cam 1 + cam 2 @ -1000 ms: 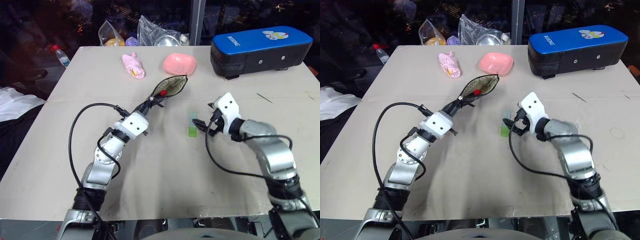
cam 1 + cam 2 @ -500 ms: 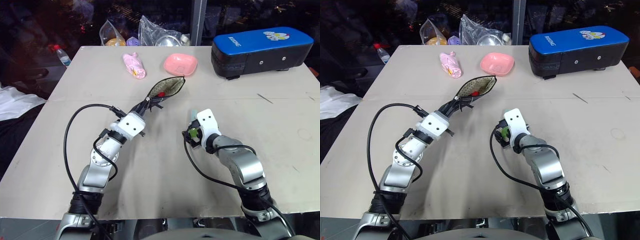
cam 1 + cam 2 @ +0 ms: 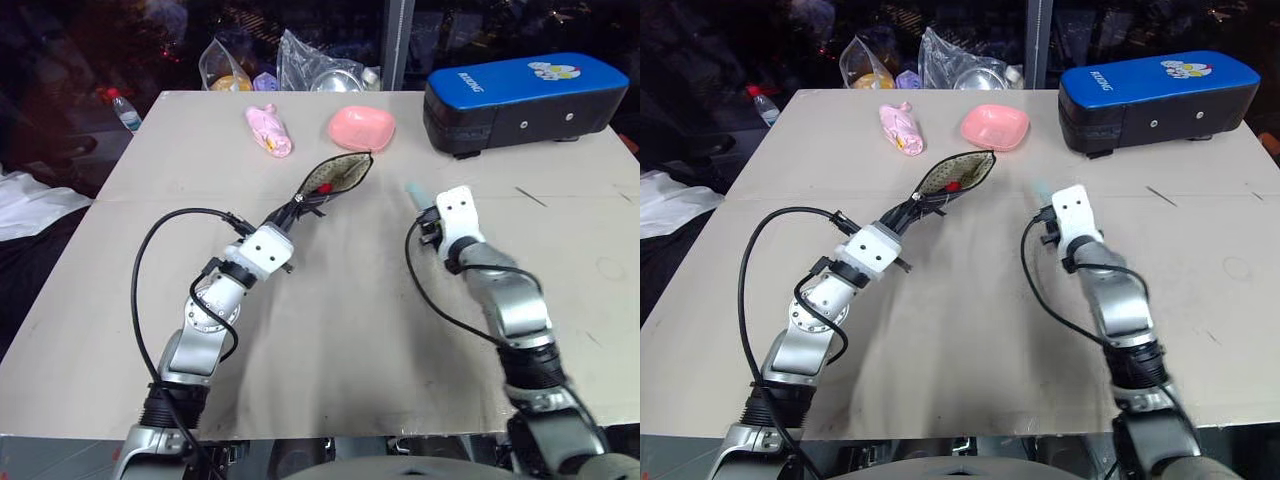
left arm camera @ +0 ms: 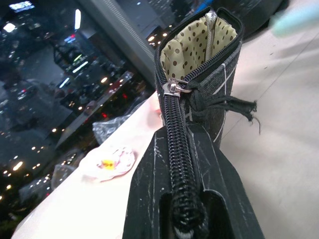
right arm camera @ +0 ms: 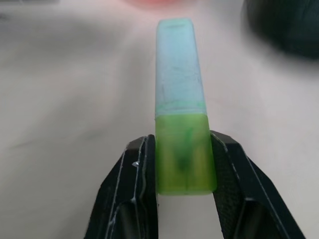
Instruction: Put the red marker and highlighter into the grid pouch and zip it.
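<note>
Clamping the chunky green highlighter by its body, the right gripper grips firmly; the left gripper pinches the grid pouch, polka-dot lining showing.

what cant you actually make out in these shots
- Red marker: in the left eye view a red tip shows inside the open black grid fabric pouch; the pouch wall hides its barrel.
- Light green highlighter: in the right wrist view the right claw covers its sides, so they are hidden.
- Clear plastic bags behind the table: too dark to identify the contents.
</note>
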Tool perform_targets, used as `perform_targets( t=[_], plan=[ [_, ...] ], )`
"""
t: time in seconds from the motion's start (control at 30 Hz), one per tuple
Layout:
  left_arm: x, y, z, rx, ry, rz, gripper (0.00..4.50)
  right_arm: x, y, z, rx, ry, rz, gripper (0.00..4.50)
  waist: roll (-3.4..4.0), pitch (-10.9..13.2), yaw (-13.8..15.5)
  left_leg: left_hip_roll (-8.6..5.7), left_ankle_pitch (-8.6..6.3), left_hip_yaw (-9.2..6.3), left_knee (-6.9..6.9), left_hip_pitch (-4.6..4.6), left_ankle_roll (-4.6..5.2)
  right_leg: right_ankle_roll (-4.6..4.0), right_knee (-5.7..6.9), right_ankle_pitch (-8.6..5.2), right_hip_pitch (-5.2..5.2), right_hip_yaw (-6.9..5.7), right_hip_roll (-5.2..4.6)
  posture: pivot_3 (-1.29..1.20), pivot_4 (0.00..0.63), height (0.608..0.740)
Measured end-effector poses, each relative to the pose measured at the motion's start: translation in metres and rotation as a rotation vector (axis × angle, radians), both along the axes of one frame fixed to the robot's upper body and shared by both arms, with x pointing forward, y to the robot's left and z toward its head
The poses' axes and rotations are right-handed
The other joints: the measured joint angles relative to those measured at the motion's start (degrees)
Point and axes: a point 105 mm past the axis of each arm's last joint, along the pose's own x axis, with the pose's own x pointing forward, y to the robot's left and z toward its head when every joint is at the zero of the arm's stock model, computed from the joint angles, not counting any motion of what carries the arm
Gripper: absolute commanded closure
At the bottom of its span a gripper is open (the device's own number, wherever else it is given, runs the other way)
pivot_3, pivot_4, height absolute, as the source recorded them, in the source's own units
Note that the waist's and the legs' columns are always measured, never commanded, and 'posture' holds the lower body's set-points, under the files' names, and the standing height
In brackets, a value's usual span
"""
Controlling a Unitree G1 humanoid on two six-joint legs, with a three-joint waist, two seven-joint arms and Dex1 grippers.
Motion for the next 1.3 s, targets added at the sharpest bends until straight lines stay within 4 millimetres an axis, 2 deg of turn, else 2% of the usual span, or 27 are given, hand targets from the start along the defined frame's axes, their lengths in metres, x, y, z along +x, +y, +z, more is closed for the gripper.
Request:
perform_targets(
  t=[0.13,0.2,0.27,0.33,0.53,0.8,0.9,1.17,1.23,1.3],
  plan=[
    [0.002,-0.016,0.000,0.029,0.000,-0.061,4.50,-0.007,0.010,0.034,-0.205,-0.207,0.300,3.68,0.01,0.0,-0.1,0.12,0.00,0.01,-0.02,0.03,0.00,0.00,-0.02,0.00,0.00,0.02,0.13,0.00,0.150,0.717],
    [0.002,-0.021,0.000,0.038,-0.002,-0.078,4.50,-0.009,0.011,0.041,-0.309,-0.246,0.392,3.68,0.02,0.1,-0.1,0.10,0.00,0.04,-0.01,0.03,0.00,0.00,-0.02,0.00,0.00,0.04,0.12,0.00,0.150,0.717],
    [0.005,-0.024,0.000,0.047,-0.001,-0.094,4.50,-0.012,0.008,0.049,-0.540,-0.318,0.532,3.68,0.03,0.1,0.0,0.09,0.00,0.08,0.01,0.03,0.00,0.00,-0.01,0.00,-0.01,0.07,0.09,0.00,0.150,0.717],
    [0.007,-0.024,-0.001,0.050,0.002,-0.096,4.50,-0.013,0.006,0.056,-0.653,-0.368,0.589,3.68,0.00,0.1,0.1,0.10,0.00,0.09,0.02,0.04,0.00,0.00,-0.02,0.00,0.00,0.07,0.09,0.00,0.150,0.717],
    [0.006,-0.032,-0.006,0.067,0.013,-0.126,4.50,-0.011,0.010,0.051,-0.834,-0.423,0.712,3.68,-0.02,0.1,0.2,0.13,0.02,0.26,0.07,0.06,-0.02,0.00,-0.01,0.00,0.00,0.12,0.09,0.00,0.150,0.717],
    [0.005,-0.037,-0.008,0.088,0.011,-0.147,4.50,-0.007,0.014,0.054,-0.970,-0.486,0.784,3.68,-0.01,0.2,0.2,0.18,0.02,0.65,0.10,0.12,-0.03,0.00,0.03,0.00,-0.01,0.16,0.07,0.00,0.150,0.717],
    [0.002,-0.049,-0.005,0.130,-0.013,-0.201,4.50,-0.007,0.030,0.047,-1.024,-0.512,0.856,3.68,0.01,0.2,0.2,0.19,0.03,0.70,0.12,0.13,-0.04,0.00,0.06,0.00,-0.02,0.19,0.07,0.00,0.150,0.717],
    [-0.002,-0.054,-0.003,0.170,-0.040,-0.247,4.50,-0.007,0.050,0.041,-1.060,-0.551,0.946,3.68,0.02,0.2,0.2,0.21,0.03,0.76,0.13,0.16,-0.04,0.00,0.09,0.00,-0.03,0.22,0.07,0.00,0.150,0.717],
    [-0.003,-0.056,-0.004,0.169,-0.036,-0.255,4.50,-0.008,0.056,0.036,-1.041,-0.541,0.966,2.66,0.02,0.2,0.2,0.21,0.03,0.77,0.14,0.15,-0.04,0.00,0.11,0.00,-0.04,0.23,0.07,0.00,0.150,0.717],
    [-0.004,-0.059,-0.005,0.158,-0.028,-0.267,4.50,-0.008,0.061,0.034,-1.012,-0.532,0.976,1.96,0.02,0.2,0.3,0.21,0.03,0.77,0.15,0.15,-0.04,0.00,0.11,0.00,-0.03,0.23,0.07,0.00,0.150,0.717]
  ],
)
